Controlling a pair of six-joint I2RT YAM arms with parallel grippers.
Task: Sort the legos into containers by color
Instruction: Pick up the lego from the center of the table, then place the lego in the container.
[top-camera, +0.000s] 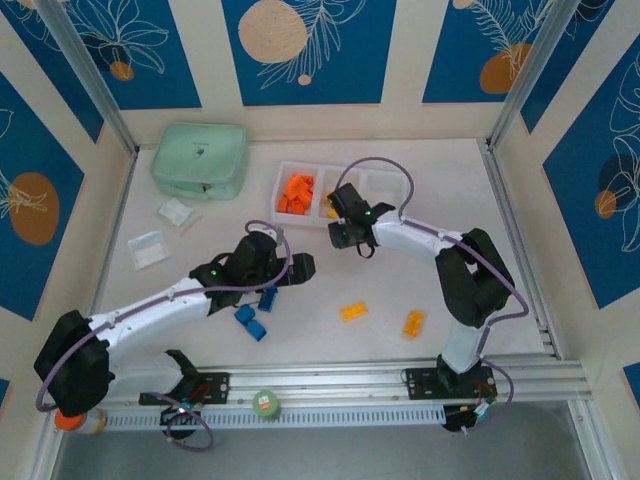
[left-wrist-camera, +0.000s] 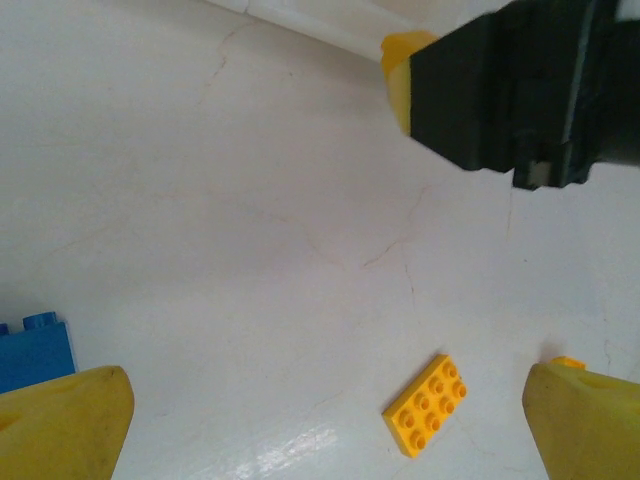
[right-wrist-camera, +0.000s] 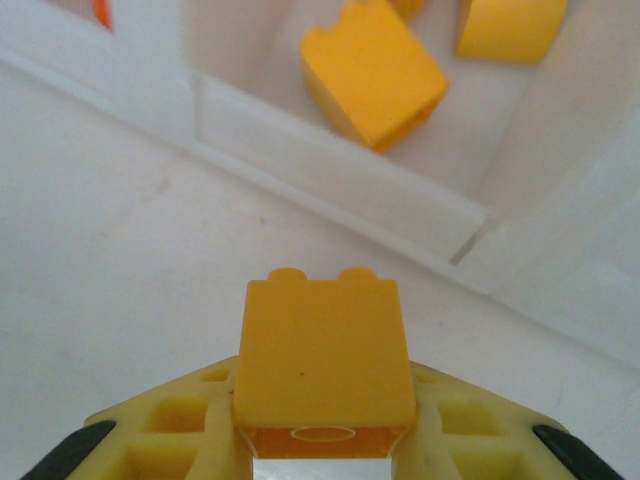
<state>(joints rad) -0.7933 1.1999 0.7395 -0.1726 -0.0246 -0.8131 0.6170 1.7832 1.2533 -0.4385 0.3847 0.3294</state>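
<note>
**A:** Any writing to read?
**B:** The pouch (top-camera: 199, 160) bears a mark that is too small to make out.
**A:** And the bricks?
**B:** They are studded. Orange ones (top-camera: 296, 192) sit in the tray's (top-camera: 383, 173) left compartment and yellow ones in the middle. Three blue ones (top-camera: 250, 322) and a flat yellow one (top-camera: 353, 311) lie loose on the table (top-camera: 300, 345).
**A:** Grippers?
**B:** The right gripper (right-wrist-camera: 322, 440) pinches a yellow brick (right-wrist-camera: 325, 345) just before the tray. The left gripper (top-camera: 292, 268) is spread wide.

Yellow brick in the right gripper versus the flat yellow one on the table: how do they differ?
The held brick is tall and blocky; the flat brick is a thin plate with eight studs. The held brick is clamped in the right gripper by the tray; the flat brick lies loose on the table. Both are yellow.
</note>
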